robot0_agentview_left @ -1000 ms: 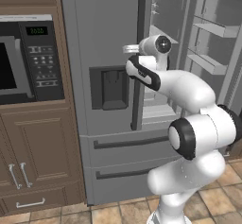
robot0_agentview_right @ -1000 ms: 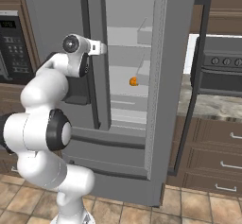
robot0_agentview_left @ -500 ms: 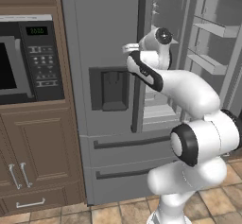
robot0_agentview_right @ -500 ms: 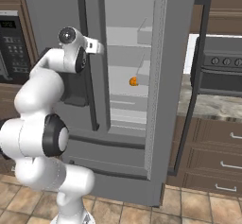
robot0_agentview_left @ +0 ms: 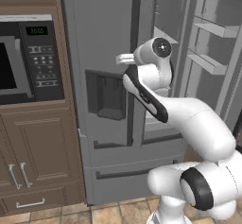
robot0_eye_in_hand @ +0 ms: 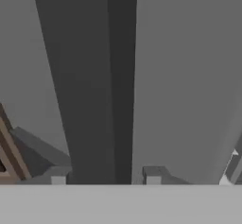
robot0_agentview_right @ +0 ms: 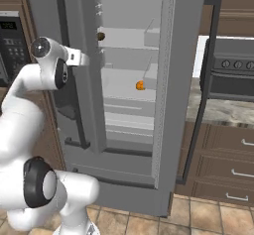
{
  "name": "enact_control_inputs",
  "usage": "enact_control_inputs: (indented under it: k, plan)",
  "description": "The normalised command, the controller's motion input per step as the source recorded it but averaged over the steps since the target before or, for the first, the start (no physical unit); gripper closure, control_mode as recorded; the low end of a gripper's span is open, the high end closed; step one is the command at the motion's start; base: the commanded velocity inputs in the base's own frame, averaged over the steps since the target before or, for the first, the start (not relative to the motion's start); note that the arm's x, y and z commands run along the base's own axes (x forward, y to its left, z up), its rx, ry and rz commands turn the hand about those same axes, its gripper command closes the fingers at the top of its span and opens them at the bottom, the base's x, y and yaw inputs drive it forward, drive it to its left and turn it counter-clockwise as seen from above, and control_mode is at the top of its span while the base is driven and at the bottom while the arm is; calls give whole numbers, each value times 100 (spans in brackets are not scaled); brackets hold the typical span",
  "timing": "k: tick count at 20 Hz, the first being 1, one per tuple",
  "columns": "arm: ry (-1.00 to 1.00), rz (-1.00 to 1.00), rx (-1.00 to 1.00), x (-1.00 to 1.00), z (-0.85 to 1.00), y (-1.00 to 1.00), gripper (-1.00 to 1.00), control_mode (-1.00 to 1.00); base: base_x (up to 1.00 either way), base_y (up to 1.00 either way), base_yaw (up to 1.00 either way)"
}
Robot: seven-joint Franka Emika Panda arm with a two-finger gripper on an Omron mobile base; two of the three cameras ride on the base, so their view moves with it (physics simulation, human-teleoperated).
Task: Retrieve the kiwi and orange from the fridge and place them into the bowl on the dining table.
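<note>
The grey fridge [robot0_agentview_left: 104, 38] has its left door partly open and its right door [robot0_agentview_right: 183, 80] swung wide open. On a middle shelf inside lies the small orange [robot0_agentview_right: 140, 85]. A small brown kiwi [robot0_agentview_right: 100, 36] sits on the shelf above, close to the left door's edge. In the hand view my gripper [robot0_eye_in_hand: 105, 176] is around the left door's long dark handle [robot0_eye_in_hand: 121, 76], one fingertip [robot0_eye_in_hand: 58, 176] on each side of it, holding it. The same handle [robot0_agentview_left: 134, 29] runs down beside my wrist. The bowl and the dining table are out of view.
A black built-in microwave [robot0_agentview_left: 28, 57] sits over brown cabinets [robot0_agentview_left: 38, 166] left of the fridge. Right of the open door are a dark stove [robot0_agentview_right: 233, 75], a stone counter [robot0_agentview_right: 218, 110] and brown drawers [robot0_agentview_right: 233, 174]. The open door's shelves [robot0_agentview_left: 208, 29] stand near my elbow.
My arm has swung left and the wrist has dipped a little, pulling the left door further open. The fridge, orange and cameras have stayed put.
</note>
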Motion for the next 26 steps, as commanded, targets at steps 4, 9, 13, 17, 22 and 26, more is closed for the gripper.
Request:
enact_control_inputs:
  k: [4,9,13,17,22,26]
  plan:
    - [-5,0,-3,-100,18,45,100,-100,0,0,0]
    - [-8,1,-3,-100,33,30,-100,-100,0,0,0]
    - [-2,0,-1,-97,44,11,-100,-100,0,0,0]
    - [0,0,1,-73,43,1,-100,-100,0,0,0]
    - [0,0,12,-64,47,0,-100,-100,0,0,0]
    - [0,0,24,-75,38,-24,-100,-100,0,0,0]
